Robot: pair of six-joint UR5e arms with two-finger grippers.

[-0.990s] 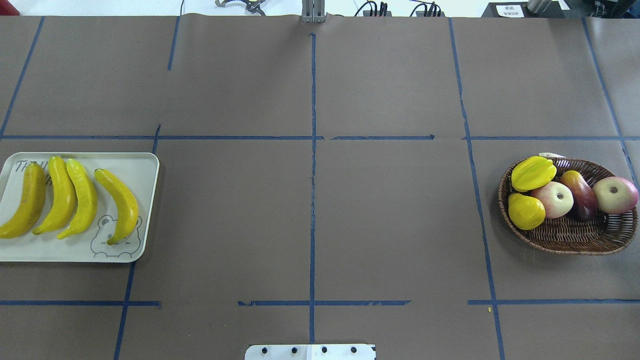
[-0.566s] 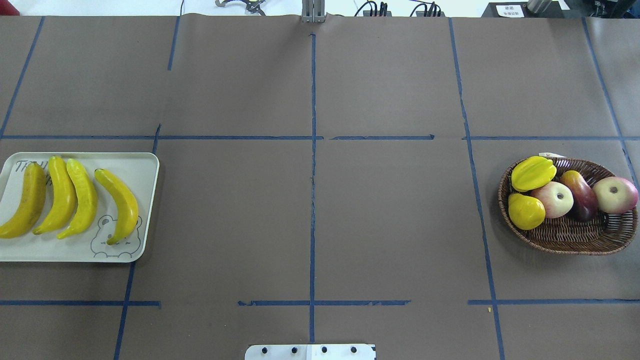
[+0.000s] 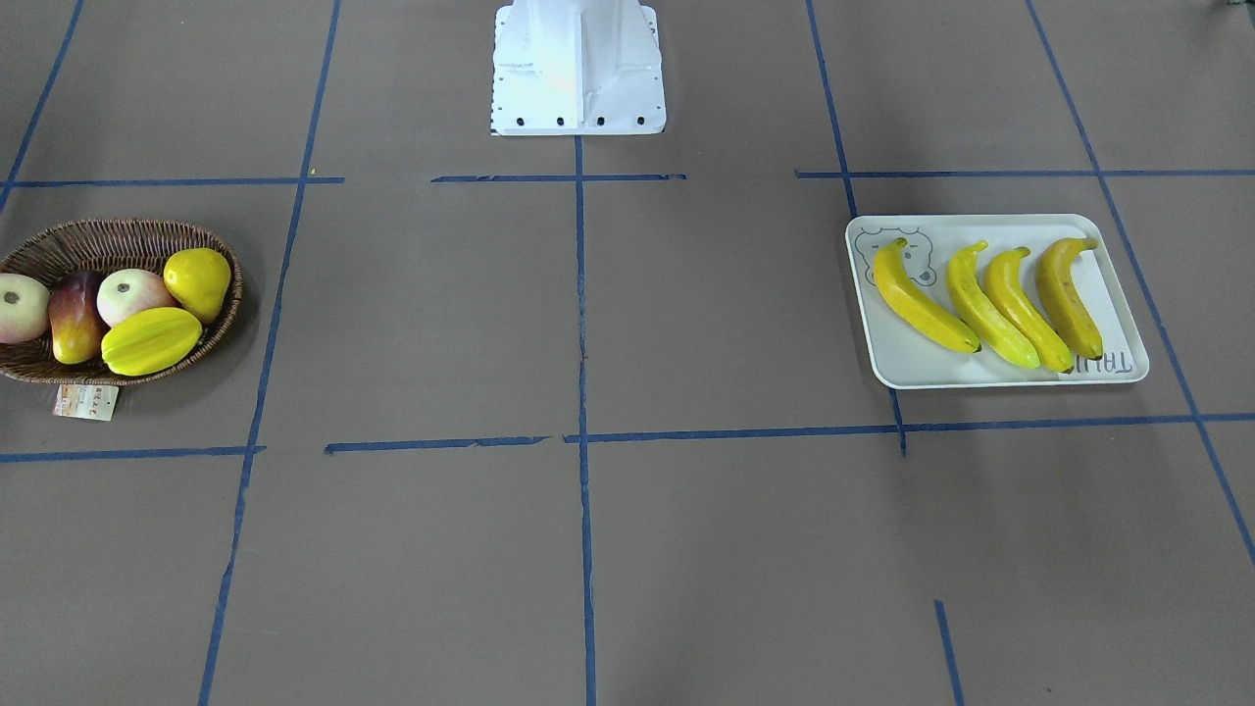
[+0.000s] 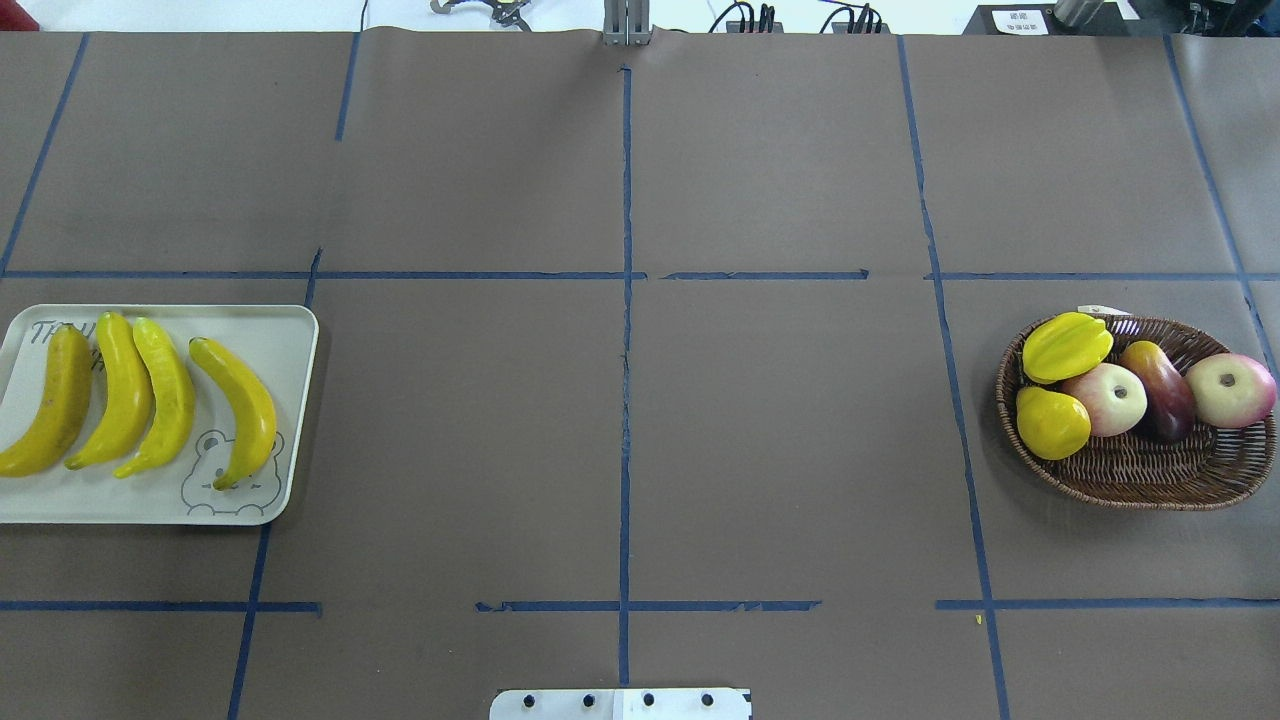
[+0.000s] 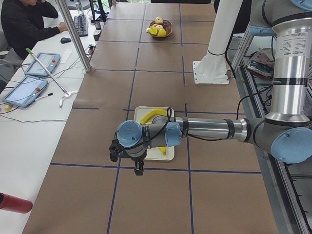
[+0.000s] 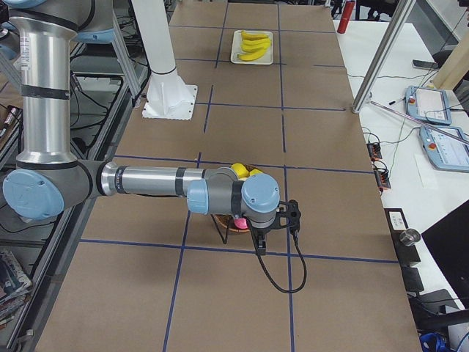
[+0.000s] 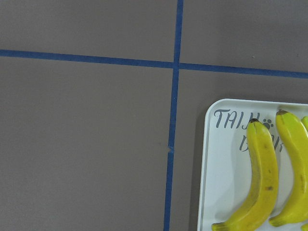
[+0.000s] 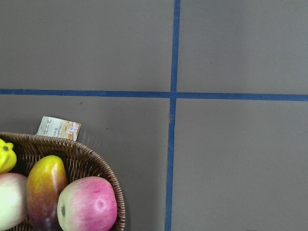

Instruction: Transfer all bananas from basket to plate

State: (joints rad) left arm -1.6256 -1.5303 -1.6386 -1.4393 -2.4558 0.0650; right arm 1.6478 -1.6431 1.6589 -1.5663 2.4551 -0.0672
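Observation:
Several yellow bananas (image 4: 235,410) lie side by side on the white bear-print plate (image 4: 270,330) at the table's left; they also show in the front view as bananas (image 3: 980,299) on the plate (image 3: 902,368). The brown wicker basket (image 4: 1140,480) at the right holds other fruit and no bananas. In the side views, my left gripper (image 5: 138,169) hangs above the plate's outer end and my right gripper (image 6: 275,231) hangs over the basket; I cannot tell whether either is open or shut. The left wrist view looks down on the plate (image 7: 211,168) corner, the right wrist view on the basket (image 8: 91,159) rim.
In the basket lie a star fruit (image 4: 1066,345), a yellow pear (image 4: 1052,422), two apples (image 4: 1105,398) and a mango (image 4: 1160,385). A paper tag (image 3: 86,401) lies beside it. The robot base (image 3: 578,69) stands mid-table. A person (image 5: 24,24) sits at a side desk.

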